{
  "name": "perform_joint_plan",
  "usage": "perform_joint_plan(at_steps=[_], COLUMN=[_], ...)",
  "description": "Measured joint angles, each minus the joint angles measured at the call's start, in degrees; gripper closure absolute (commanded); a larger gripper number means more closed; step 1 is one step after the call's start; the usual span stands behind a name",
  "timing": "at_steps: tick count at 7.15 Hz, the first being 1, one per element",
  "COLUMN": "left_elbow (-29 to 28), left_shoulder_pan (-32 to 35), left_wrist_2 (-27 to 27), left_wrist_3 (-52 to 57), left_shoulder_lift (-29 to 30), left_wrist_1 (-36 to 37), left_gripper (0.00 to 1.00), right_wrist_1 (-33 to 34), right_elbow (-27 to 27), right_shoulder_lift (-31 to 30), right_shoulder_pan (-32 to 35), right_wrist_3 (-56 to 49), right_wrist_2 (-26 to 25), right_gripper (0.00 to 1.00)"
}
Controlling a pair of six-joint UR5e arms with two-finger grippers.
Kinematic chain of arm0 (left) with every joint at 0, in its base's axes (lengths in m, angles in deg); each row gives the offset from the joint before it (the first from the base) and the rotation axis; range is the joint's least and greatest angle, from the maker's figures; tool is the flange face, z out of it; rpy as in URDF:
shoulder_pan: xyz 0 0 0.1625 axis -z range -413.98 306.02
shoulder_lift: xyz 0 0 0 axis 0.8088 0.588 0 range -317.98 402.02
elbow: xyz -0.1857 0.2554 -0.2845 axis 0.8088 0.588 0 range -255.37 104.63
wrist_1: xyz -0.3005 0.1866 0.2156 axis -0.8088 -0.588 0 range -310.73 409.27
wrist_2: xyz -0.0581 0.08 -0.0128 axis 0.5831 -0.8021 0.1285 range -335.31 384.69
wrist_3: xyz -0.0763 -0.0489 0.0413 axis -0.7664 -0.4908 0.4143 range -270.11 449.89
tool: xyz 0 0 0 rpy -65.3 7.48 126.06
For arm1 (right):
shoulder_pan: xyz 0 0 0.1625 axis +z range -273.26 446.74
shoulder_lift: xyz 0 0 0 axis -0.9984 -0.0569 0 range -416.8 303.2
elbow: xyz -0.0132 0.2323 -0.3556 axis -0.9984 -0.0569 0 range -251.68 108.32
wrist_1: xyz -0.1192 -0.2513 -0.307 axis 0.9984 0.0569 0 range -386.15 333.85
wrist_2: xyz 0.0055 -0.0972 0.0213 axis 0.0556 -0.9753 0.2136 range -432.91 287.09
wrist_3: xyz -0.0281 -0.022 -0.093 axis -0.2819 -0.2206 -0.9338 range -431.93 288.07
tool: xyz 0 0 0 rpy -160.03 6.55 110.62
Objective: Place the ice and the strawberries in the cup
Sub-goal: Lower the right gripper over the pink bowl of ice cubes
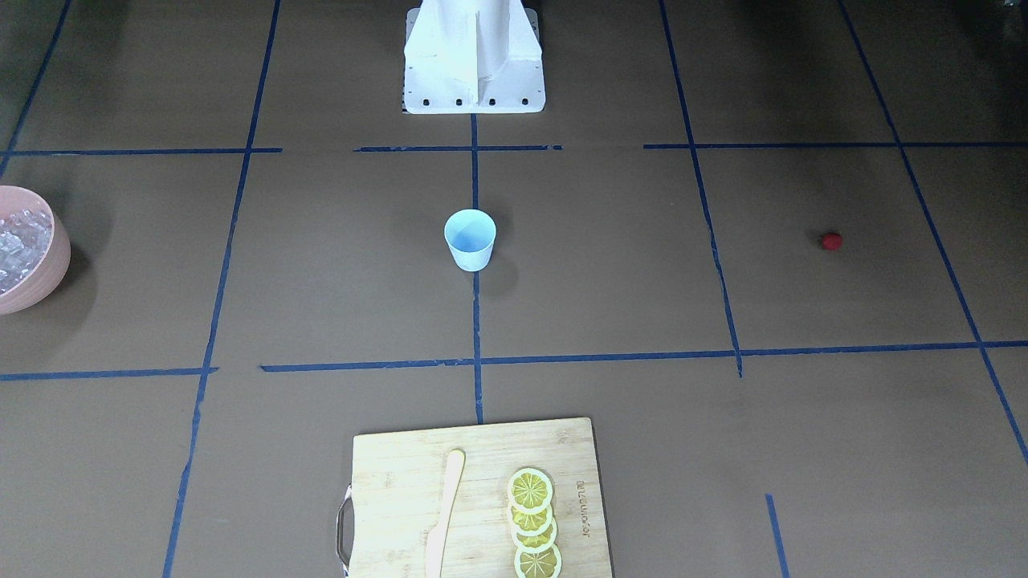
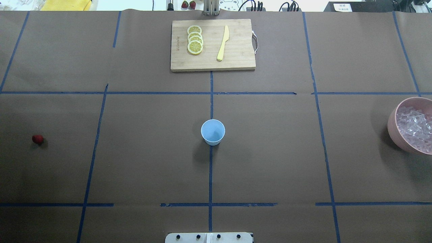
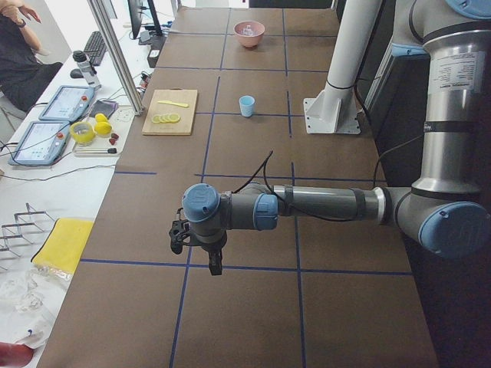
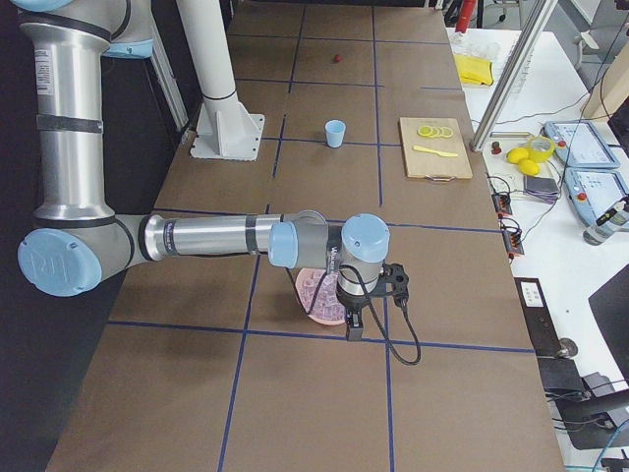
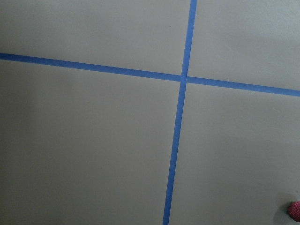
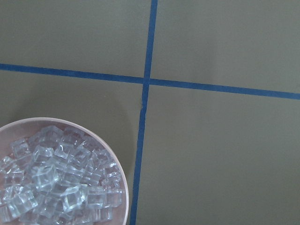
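The cup stood upright at the middle of the table, on the blue tape line that ran across it from the robot's edge to the operators' edge. The ice lay heaped in a pink bowl at the table's right end, well apart from the cup. The single strawberry sat on the bare brown paper near the table's left end, also well apart from the cup.

Against the middle of the operators' edge lay a wooden cutting board, and on it were an overlapping row of lemon slices and a pale yellow knife beside them.

The right gripper hung over the right end of the table, just beside and above the pink bowl, which showed partly behind it. The left gripper hung over the left end, above the paper. Each claw showed only from the side, but both were fully open.
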Motion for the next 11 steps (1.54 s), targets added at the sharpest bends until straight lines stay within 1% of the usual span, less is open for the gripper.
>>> perform_joint_plan(at_steps=[5, 11], left_elbow=[2.96, 2.71], left_shoulder_pan=[-0.70, -0.86], left_wrist_2=[-0.94, -0.53], left_wrist_3=[0.94, 1.22], left_shoulder_lift=[-4.86, -6.11], left_wrist_1=[-2.74, -3.40], left_gripper=[0.00, 0.00], right_wrist_1=[0.06, -0.02], right_elbow=[-0.05, 0.52], right_shoulder_lift=[-0.12, -0.46], right_shoulder_pan=[-0.04, -0.34], right_wrist_3=[0.16, -0.02], right_wrist_2=[0.15, 1.37], right_gripper=[0.00, 0.00])
